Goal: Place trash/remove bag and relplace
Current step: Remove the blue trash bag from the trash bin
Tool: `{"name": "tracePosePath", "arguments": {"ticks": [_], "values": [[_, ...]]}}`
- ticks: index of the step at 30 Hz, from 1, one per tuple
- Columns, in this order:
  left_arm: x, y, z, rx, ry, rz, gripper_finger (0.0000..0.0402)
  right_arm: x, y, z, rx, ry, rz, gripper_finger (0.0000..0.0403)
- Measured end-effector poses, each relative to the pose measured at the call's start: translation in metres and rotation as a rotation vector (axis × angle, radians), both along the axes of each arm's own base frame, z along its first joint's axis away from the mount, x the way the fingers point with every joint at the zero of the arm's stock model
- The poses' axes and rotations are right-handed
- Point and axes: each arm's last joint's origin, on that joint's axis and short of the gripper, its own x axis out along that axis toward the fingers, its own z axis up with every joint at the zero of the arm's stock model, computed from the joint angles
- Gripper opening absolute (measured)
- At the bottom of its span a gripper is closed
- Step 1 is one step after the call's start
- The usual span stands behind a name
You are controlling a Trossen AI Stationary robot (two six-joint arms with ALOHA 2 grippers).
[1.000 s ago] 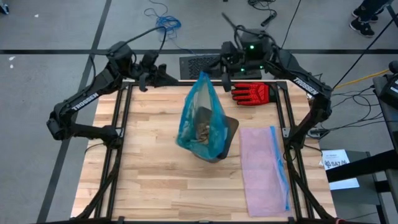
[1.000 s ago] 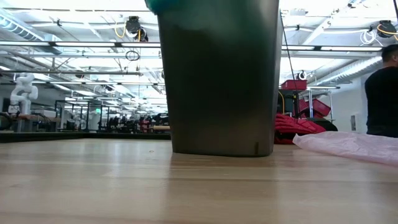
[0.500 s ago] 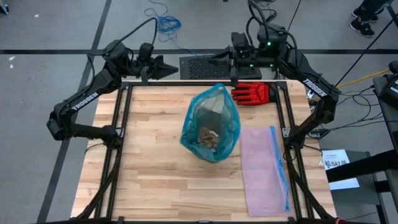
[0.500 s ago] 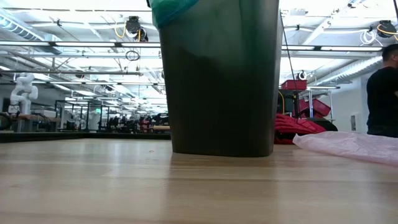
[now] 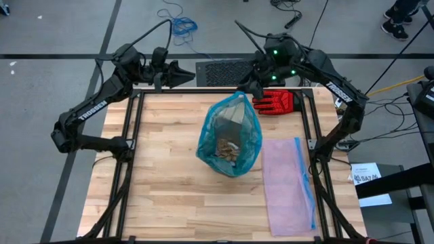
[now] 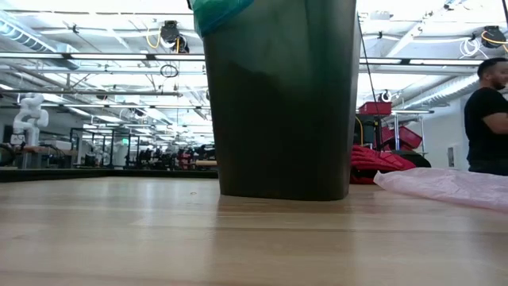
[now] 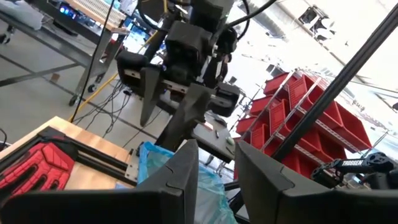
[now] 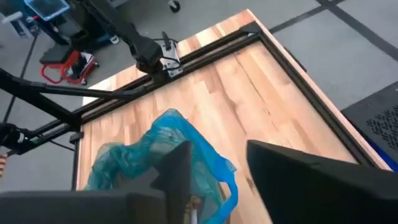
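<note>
The teal bag (image 5: 229, 135) lines a dark bin (image 6: 278, 103) that stands on its base at mid-table. The bag's mouth is spread wide, and one edge hangs over the bin's rim (image 6: 218, 12). The trash (image 5: 226, 150), brown wads, lies at the bag's bottom. My left gripper (image 5: 188, 73) hovers over the table's far edge, left of the bag, open and level (image 7: 216, 165). My right gripper (image 5: 243, 88) hangs above the bag's far rim, tipped down, open (image 8: 217, 165), with the bag (image 8: 155, 155) below it. Neither gripper touches anything.
A red glove (image 5: 274, 102) lies at the far edge, right of the bag. A pale pink bag with a blue strip (image 5: 288, 183) lies flat on the table's right side. A person (image 6: 488, 119) stands beyond the table. Bare wood lies left of and in front of the bin.
The bag's top, which stood drawn up in a peak near the far edge, has dropped and spread wide around the bin's mouth. My left gripper has barely moved. My right gripper sank a little and tipped down toward the bag's far rim.
</note>
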Motion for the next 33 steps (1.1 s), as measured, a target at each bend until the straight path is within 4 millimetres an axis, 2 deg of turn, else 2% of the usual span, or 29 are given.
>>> {"name": "tracePosePath", "arguments": {"ticks": [5, 12, 15, 19, 21, 26, 33], "values": [[0.0, 0.0, 0.0, 0.0, 0.0, -0.003, 0.0103, 0.005, -0.002, -0.008, 0.002, 0.05, 0.02, 0.0186], [0.0, -0.001, 0.0, 0.005, 0.005, -0.045, 0.0103, 0.011, -0.012, -0.027, 0.033, 0.169, 0.023, 0.0157], [0.0, -0.001, 0.0, 0.005, 0.005, -0.045, 0.0103, 0.014, -0.014, -0.029, 0.035, 0.171, 0.021, 0.0122], [0.0, -0.001, 0.0, 0.005, 0.005, -0.045, 0.0102, 0.013, -0.014, -0.029, 0.007, 0.169, 0.043, 0.0025], [0.0, -0.001, 0.0, 0.007, 0.005, -0.045, 0.0102, 0.015, -0.012, -0.028, -0.002, 0.162, 0.06, 0.001], [0.0, -0.001, 0.0, 0.011, 0.004, -0.045, 0.0102, 0.022, -0.003, -0.018, -0.04, 0.06, 0.105, 0.0001], [0.0, -0.001, 0.0, 0.011, 0.004, -0.045, 0.0102, 0.019, 0.013, 0.021, -0.186, -0.232, 0.122, 0.0]]}}
